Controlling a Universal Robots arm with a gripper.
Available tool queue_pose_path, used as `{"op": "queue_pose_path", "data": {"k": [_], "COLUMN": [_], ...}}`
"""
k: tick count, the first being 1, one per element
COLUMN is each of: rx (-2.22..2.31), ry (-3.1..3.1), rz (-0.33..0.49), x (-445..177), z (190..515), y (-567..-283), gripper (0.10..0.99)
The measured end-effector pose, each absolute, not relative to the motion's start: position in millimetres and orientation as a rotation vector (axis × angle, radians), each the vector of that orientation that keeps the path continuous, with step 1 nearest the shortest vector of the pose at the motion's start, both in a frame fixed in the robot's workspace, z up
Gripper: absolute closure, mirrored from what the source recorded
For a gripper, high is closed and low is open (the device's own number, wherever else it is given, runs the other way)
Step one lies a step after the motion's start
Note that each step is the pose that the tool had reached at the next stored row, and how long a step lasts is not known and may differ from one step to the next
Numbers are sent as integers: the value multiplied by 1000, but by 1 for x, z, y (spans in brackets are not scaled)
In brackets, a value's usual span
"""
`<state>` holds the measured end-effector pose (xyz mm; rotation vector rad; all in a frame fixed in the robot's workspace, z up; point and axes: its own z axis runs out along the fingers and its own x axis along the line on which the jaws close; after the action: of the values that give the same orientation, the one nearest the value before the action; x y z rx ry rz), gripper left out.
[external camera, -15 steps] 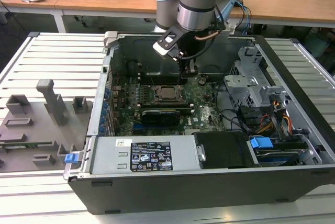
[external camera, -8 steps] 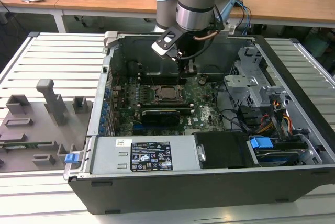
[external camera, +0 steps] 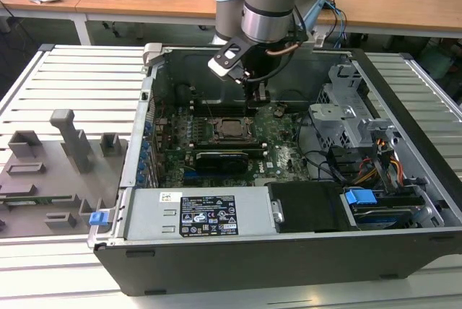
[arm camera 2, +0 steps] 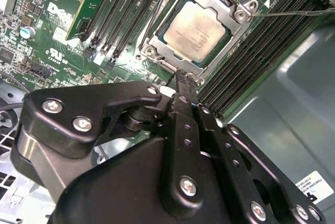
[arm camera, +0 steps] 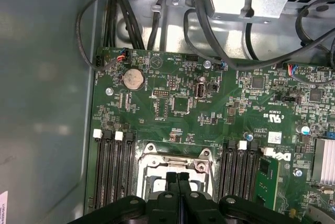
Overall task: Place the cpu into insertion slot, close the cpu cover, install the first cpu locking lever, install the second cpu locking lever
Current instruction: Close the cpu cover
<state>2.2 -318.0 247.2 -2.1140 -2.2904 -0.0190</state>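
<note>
Gripper (arm camera 2: 181, 79) fingers are pressed flat together with nothing between them, their joined tip hanging just off one edge of the insertion slot (arm camera: 142, 167) and not touching the chip. One cpu (arm camera 2: 194, 29) lies seated in that slot. In the exterior view it (external camera: 232, 128) sits near the gripper (external camera: 258, 99), at about 7 o'clock from it. It lies flat with its pale metal face up. Being square, it has no long axis, and its edges run parallel to the long black memory slots (arm camera 2: 246, 56) that flank the slot in two banks, one on each side. One cpu cover (arm camera 2: 153, 43) lies down around the chip, its window framing the metal face. One thin wire lever (arm camera 2: 293, 12) reaches from a corner of the cover out across the memory slots; whether it is latched I cannot tell. Farther out on the green motherboard (arm camera: 172, 85) is one round coin cell (arm camera: 132, 79). The board lies in the floor of one open computer case (external camera: 289, 251), which rests on a pale slatted table (external camera: 79, 78). At 9 o'clock of the case in the exterior view is one grey fixture tray (external camera: 58, 157).
</note>
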Motion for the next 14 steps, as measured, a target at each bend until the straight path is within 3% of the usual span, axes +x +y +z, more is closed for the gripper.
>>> {"op": "queue_pose_path", "data": {"k": [14], "rx": [-2114], "ry": [-2290], "rz": [-19], "x": [-1], "z": [247], "y": [-318], "gripper": [980]}}
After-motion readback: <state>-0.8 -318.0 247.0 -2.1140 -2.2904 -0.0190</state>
